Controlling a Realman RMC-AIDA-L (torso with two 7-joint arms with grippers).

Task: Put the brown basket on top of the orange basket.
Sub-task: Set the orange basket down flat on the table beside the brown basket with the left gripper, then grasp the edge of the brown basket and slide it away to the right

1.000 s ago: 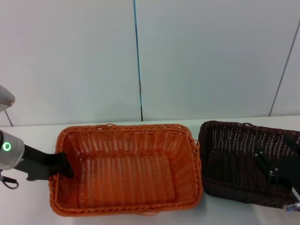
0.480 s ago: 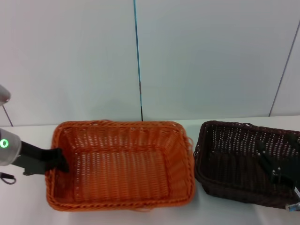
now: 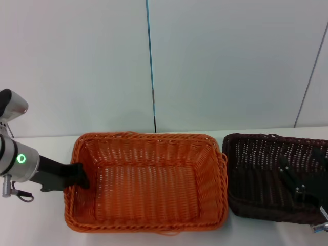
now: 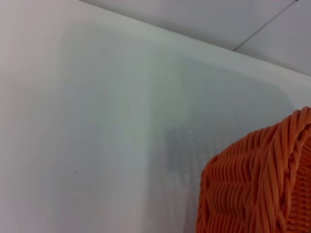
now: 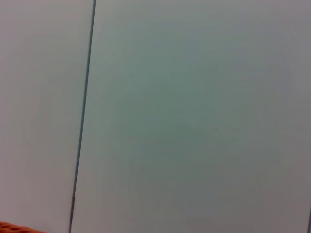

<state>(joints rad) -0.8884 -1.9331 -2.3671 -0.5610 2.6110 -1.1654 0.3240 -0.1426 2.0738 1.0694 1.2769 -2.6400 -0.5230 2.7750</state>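
The orange basket (image 3: 148, 189) stands in the middle of the white table, open side up; its corner also shows in the left wrist view (image 4: 257, 189). My left gripper (image 3: 79, 177) is shut on the basket's left rim. The brown basket (image 3: 261, 169) stands right beside it, their rims touching or nearly so. My right gripper (image 3: 300, 192) hovers above the brown basket near its right end, dark against the dark weave. A sliver of the orange basket shows in the right wrist view (image 5: 12, 227).
The white table (image 3: 36, 215) runs back to a pale wall (image 3: 230, 61) with a dark vertical seam (image 3: 151, 66). The brown basket runs off the view's right edge.
My left gripper has moved the orange basket to the right, up against the brown basket. The brown basket has shifted slightly right. The right arm has barely moved.
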